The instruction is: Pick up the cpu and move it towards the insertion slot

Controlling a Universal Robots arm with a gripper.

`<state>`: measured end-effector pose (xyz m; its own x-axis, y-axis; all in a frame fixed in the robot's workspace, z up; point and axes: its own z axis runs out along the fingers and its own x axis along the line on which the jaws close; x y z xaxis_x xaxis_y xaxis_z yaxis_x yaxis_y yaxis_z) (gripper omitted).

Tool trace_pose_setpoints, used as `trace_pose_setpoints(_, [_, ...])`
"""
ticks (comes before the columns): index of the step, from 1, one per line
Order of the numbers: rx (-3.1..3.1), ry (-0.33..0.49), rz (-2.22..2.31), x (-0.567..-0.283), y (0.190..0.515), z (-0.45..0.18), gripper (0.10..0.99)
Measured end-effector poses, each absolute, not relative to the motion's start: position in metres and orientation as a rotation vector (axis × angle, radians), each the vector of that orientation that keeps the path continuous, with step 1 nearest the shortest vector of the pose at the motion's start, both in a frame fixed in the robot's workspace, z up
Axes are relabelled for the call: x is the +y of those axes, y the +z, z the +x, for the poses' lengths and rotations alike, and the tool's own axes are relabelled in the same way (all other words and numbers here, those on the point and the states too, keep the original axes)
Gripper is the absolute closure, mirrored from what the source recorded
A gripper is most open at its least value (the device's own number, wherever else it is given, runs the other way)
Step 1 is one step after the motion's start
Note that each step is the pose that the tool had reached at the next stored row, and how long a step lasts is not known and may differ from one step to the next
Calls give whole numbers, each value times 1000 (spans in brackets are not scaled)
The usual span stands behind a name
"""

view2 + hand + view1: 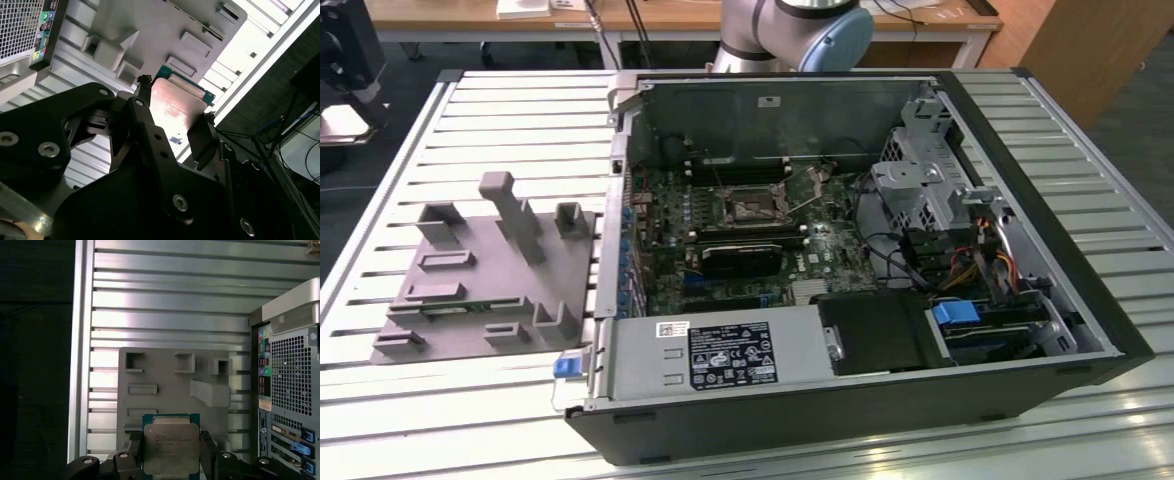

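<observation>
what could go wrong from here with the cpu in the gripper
1. The gripper pinches the cpu by two edges only, so it might tilt or slip.
2. The socket lies deep inside the computer case, beside cables, so the gripper may catch on a wall or cable on the way in.

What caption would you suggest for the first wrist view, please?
The claw grips the cpu, with the grey fixture plate and the computer case beyond.

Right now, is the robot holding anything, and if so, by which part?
Yes. The gripper holds the computer chip, clamped by two opposite side edges.
</observation>
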<state>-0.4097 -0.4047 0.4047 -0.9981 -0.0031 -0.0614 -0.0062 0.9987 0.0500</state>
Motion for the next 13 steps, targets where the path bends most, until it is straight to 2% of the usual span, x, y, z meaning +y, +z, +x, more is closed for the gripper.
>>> trace_pose_setpoints(13, [3079,77,-7,-405,405,-381,545])
